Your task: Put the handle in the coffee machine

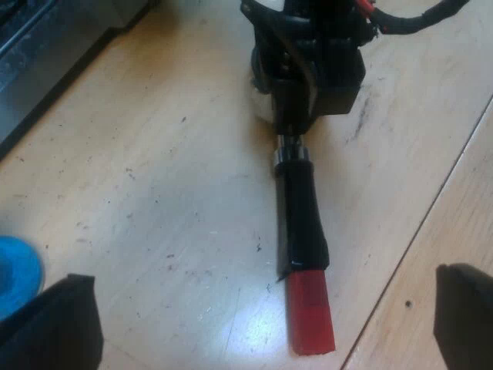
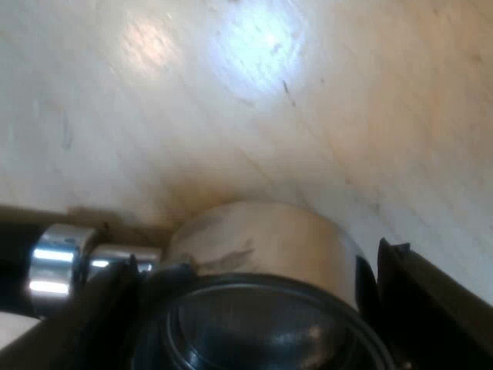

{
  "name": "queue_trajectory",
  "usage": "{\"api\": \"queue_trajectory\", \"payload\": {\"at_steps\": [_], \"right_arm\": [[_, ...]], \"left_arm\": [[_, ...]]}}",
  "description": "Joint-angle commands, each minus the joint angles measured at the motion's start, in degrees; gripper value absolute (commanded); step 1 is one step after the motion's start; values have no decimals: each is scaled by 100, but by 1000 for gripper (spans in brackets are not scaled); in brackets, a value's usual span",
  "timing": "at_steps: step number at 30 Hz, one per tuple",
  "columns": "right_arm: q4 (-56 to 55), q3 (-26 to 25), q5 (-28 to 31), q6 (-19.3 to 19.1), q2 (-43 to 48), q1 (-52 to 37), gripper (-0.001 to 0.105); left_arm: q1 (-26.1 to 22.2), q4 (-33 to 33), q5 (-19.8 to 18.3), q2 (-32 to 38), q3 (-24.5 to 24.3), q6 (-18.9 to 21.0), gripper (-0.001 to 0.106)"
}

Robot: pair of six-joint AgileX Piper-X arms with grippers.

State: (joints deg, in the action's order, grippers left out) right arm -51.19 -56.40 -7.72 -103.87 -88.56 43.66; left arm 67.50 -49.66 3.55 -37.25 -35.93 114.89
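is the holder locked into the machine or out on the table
Out: the metal holder lies flat on the wooden table, red end free, with the right gripper around its metal cup.

I see a pale wooden table, scuffed and speckled, with a thin seam running across it. A blue tamper rests on it, only partly in sight.

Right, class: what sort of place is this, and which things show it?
Probably a coffee-making workbench: a metal holder with a dark, red-ended handle lies on a pale wooden table, with a blue tamper nearby.
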Motion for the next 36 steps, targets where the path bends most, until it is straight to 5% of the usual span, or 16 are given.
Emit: {"api": "queue_trajectory", "payload": {"at_steps": [1,36], "right_arm": [[-162,18,102,123,115,-15,0],[-1426,-142,1140,1302,1514,-15,0]], "left_arm": [[31,51,90,-9,-40,61,89],[31,504,50,-9,-40,53,89]]}}
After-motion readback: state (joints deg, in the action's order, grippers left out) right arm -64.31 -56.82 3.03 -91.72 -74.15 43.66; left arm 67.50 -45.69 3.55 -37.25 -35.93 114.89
